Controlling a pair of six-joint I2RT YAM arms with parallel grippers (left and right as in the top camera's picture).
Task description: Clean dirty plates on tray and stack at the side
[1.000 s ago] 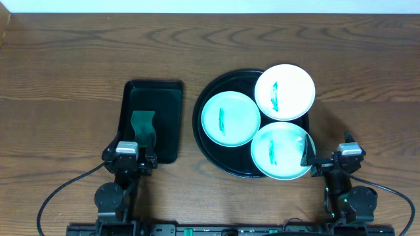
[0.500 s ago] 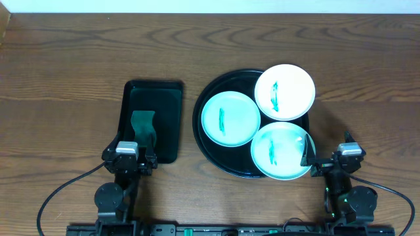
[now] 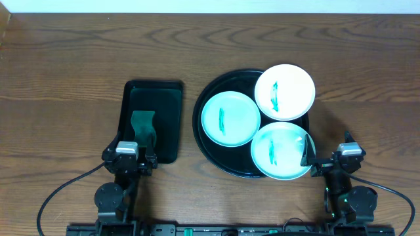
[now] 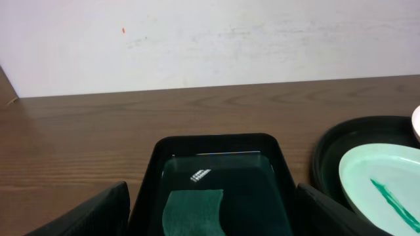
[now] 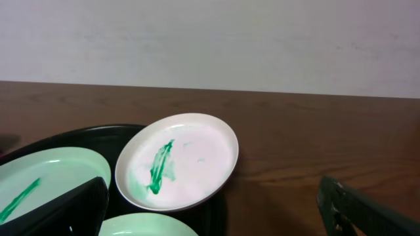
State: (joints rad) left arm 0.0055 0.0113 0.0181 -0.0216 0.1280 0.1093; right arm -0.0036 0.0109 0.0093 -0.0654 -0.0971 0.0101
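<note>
Left gripper (image 3: pixel 130 156) and right gripper (image 3: pixel 327 149) sit at the near edge of the tabletop (image 3: pixel 65 65) in my overhead view, one towards each side. That surface is brown wood grain, and a thin white strip of wall (image 3: pixel 210 5) runs along its far edge. Out from the arms lies the round black tray (image 3: pixel 207 145), carrying all three plates. A mint plate (image 3: pixel 230 118) is on its left. The white plate (image 3: pixel 285 92) is at the far right, riding over the rim. A second mint plate (image 3: pixel 282 151) is at the near right, overhanging the rim just beside the right gripper. Each plate has a green streak in the middle. Left of the round tray and apart from it, a rectangular black tray (image 3: pixel 170 98) holds a green cloth (image 3: pixel 143 124), just ahead of the left gripper.

From the left wrist I see its fingers (image 4: pixel 85 213) spread wide at the bottom corners. The rectangular tray and cloth are straight ahead, with the round tray's rim and a streaked mint plate at right. Behind the table stands a plain pale wall, lightly scuffed, with a tiny red speck.

From the right wrist the fingers (image 5: pixel 59 210) are likewise wide apart. The white plate lies near centre, mint plates sit at the left and bottom edges, and wood grain and pale wall lie beyond.
</note>
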